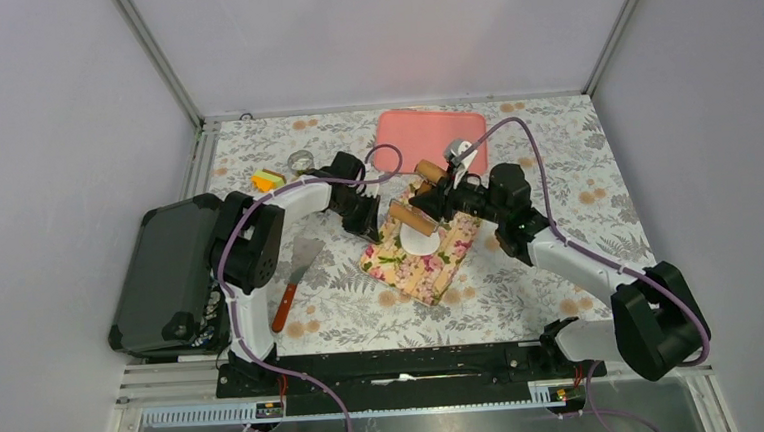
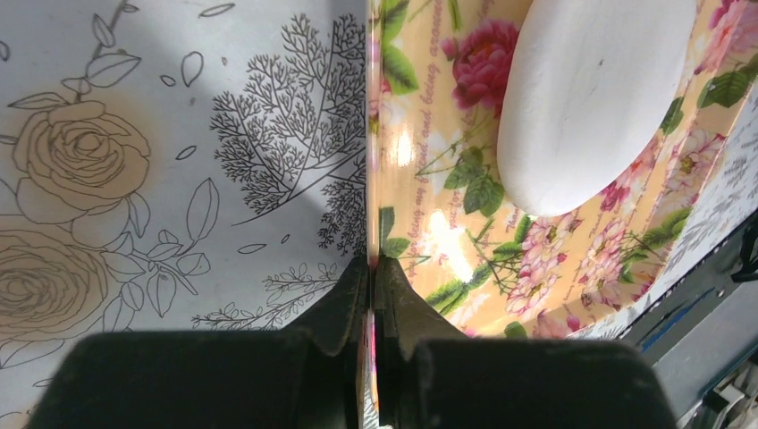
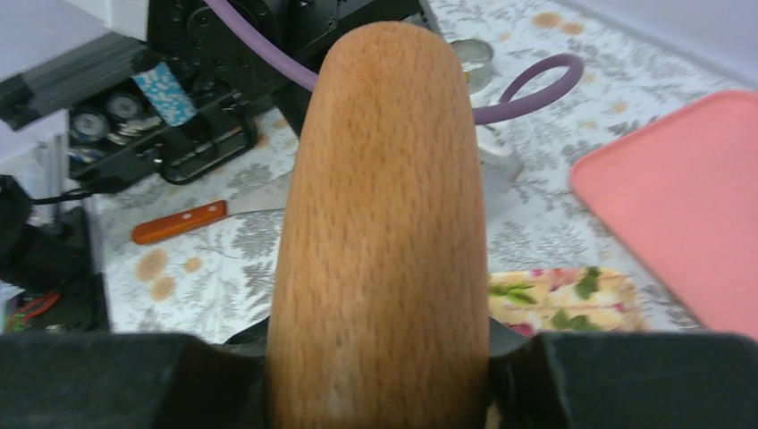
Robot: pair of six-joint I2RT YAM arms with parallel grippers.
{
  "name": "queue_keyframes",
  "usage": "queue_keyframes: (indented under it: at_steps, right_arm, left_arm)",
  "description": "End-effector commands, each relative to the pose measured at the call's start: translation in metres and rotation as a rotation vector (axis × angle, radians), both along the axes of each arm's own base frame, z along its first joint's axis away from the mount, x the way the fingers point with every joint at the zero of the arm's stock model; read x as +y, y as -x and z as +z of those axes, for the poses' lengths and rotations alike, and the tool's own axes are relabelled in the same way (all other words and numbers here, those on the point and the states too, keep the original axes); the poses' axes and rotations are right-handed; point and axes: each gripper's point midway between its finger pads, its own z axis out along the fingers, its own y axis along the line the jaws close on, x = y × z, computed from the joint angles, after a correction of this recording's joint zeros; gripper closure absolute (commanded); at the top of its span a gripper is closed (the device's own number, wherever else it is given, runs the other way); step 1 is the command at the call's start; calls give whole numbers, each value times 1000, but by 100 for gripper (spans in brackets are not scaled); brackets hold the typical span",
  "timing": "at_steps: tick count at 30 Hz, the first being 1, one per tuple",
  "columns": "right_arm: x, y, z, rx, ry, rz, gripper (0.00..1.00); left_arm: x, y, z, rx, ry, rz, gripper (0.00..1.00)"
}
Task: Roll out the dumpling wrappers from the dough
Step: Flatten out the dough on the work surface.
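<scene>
The dough [image 1: 421, 242] is a smooth white flattened oval lying on a floral mat [image 1: 416, 269]. In the left wrist view the dough [image 2: 590, 98] fills the top right of the mat [image 2: 447, 223]. My left gripper [image 1: 366, 220] is shut on the mat's left edge [image 2: 372, 268]. My right gripper [image 1: 444, 198] is shut on the brown wooden rolling pin [image 1: 406, 217], which sits over the mat's far end beside the dough. The pin [image 3: 384, 223] fills the right wrist view, held between the jaws of the right gripper [image 3: 380, 357]. No cut round wrappers show.
A pink tray [image 1: 431, 138] lies at the back. A metal ring cutter [image 1: 302, 162] and a yellow-green object [image 1: 268, 180] sit at the back left. An orange-handled scraper [image 1: 292, 282] lies left of the mat. A black case [image 1: 166, 274] stands at the far left.
</scene>
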Motion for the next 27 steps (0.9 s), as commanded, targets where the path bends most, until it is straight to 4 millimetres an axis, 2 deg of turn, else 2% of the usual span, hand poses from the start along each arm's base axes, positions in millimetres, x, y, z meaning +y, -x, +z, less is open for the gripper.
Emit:
queue_keyframes:
  at_steps: [1, 4, 6, 18, 27]
  right_arm:
    - [-6, -22, 19, -255, 45, -54, 100]
    - [-11, -22, 4, -445, 124, -31, 100]
    - [-14, -19, -4, -510, 155, -21, 100]
    - [-5, 0, -41, -533, 220, 147, 100]
    - [-2, 16, -100, -436, 305, 288, 100]
  left_arm:
    - [24, 30, -24, 111, -94, -101, 100]
    - [28, 29, -27, 96, -96, -111, 100]
    - [31, 27, -27, 99, -83, -103, 100]
    - [33, 24, -29, 129, -62, -83, 100]
    - [34, 24, -31, 136, -68, -81, 100]
